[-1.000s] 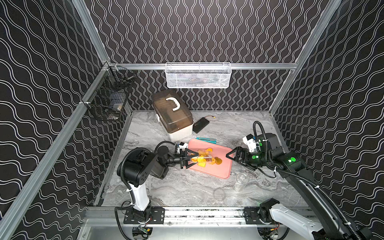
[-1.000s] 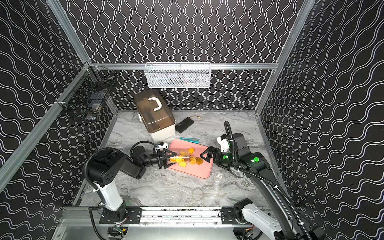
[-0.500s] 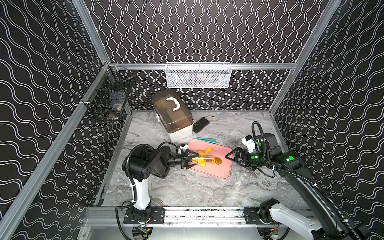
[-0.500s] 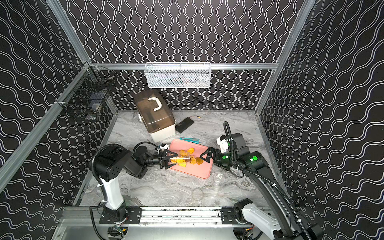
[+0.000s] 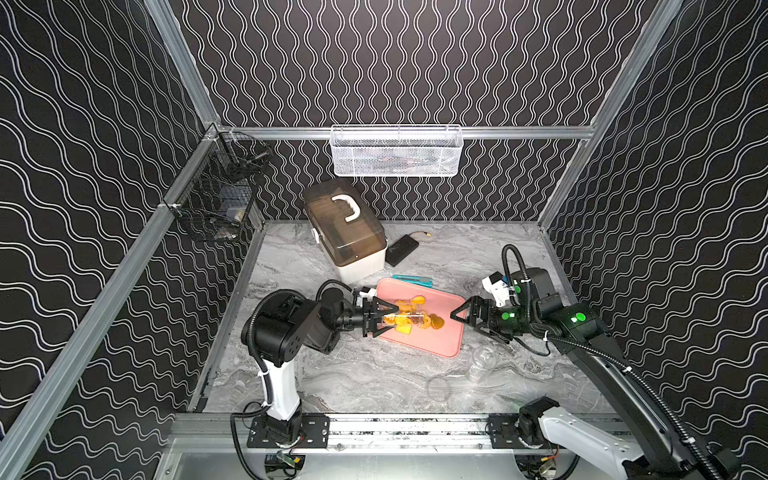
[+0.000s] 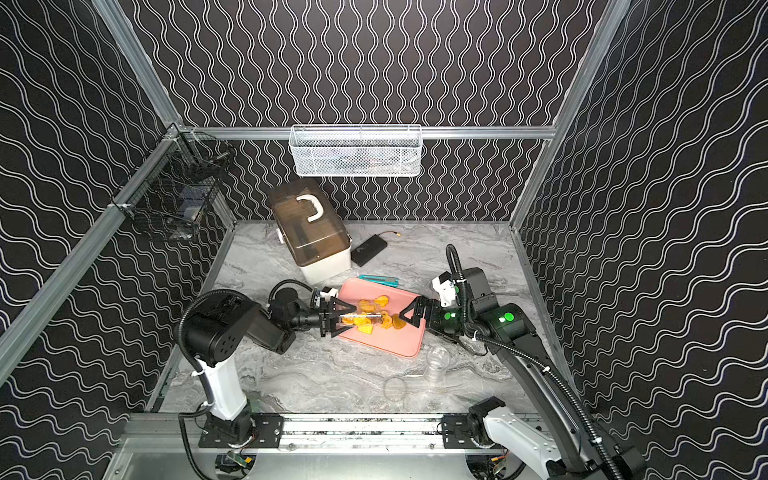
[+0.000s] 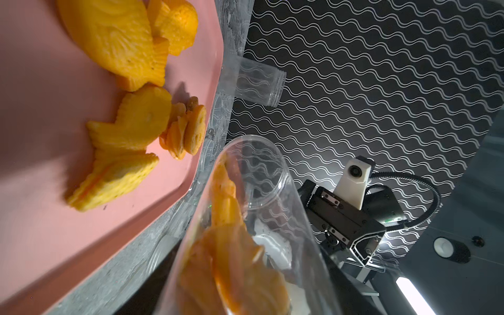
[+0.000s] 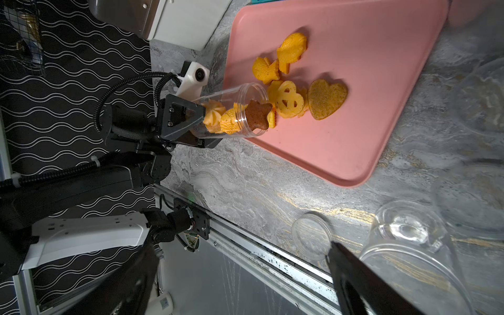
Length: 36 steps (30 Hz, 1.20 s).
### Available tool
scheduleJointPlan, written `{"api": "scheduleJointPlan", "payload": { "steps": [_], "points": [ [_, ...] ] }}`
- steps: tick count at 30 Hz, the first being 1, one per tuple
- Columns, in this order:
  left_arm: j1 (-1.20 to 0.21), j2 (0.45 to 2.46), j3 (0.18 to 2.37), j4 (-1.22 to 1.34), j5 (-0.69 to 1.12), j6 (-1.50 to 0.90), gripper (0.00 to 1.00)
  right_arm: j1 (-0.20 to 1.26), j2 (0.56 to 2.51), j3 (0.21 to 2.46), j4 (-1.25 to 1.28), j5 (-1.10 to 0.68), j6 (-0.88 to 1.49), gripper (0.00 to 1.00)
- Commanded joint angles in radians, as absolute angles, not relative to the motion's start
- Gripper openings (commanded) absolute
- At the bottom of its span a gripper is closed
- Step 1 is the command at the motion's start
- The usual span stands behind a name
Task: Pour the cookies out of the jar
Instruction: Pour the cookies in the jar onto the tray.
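The left gripper point(image 8: 196, 120) was clamped on the clear plastic jar point(image 8: 234, 111), which lay tipped sideways with its mouth just over one end of the pink tray point(image 8: 354, 122). The right gripper point(image 5: 461, 320) gaped empty at the tray's opposite end. A brown star point(image 8: 257, 116) sat across the jar's mouth (a likely plug), so the cookies point(image 8: 218, 120) behind it might jam, or tumble past the tray's low rim. Those on the tray looked ridged, matte and yellow-orange, shaped as pretzel, heart and fish.
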State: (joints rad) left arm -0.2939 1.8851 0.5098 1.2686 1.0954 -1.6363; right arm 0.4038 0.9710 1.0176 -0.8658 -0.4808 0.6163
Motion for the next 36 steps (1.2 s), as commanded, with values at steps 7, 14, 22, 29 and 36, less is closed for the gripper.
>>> {"api": "scheduleJointPlan", "payload": {
  "steps": [7,14,22,29,36],
  "points": [
    [-0.293,1.808,0.561,1.003,1.085,-1.446,0.55,0.403,0.965,1.020,-0.873,-0.492,0.610,1.00],
    [-0.293,1.789,0.584,0.904,1.080,-1.388,0.55,0.402,0.964,1.017,-0.870,-0.496,0.611,1.00],
    [-0.293,1.773,0.604,0.841,1.082,-1.352,0.55,0.403,0.962,1.010,-0.864,-0.501,0.616,1.00],
    [-0.286,1.765,0.606,0.821,1.089,-1.334,0.55,0.403,0.958,1.005,-0.862,-0.504,0.618,1.00],
    [-0.276,1.717,0.645,0.596,1.079,-1.182,0.55,0.403,0.965,1.002,-0.854,-0.511,0.620,1.00]
  ]
}}
